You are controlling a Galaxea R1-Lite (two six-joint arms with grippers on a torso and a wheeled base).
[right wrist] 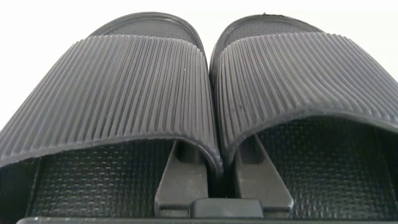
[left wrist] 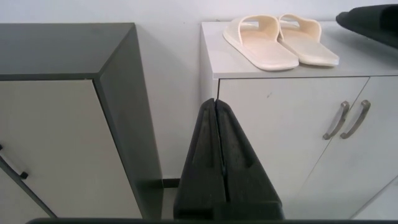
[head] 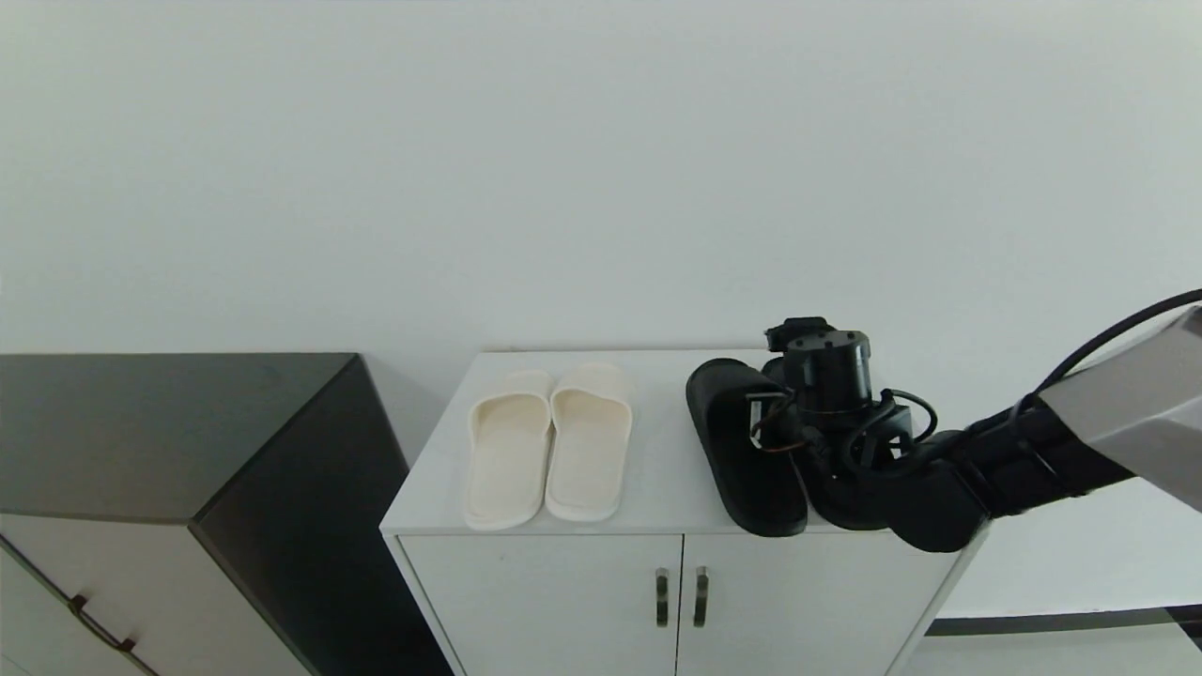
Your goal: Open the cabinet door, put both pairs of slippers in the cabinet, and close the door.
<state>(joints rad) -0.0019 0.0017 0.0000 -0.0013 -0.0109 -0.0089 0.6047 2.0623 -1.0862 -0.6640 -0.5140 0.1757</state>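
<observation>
With right end effector [right wrist: 214,163] under the straps, pinches the touching inner edges of black slippers [head: 751,460] on top of white cabinet [head: 667,469], holds left end effector [left wrist: 216,112] clenched low near its closed doors [head: 563,601]; probably grasp step, next needs one door pulled open.

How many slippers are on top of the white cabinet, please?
4. Two cream slippers lie side by side on the cabinet top's left half; two black slippers lie on its right half, the right gripper's fingers under their straps.
</observation>
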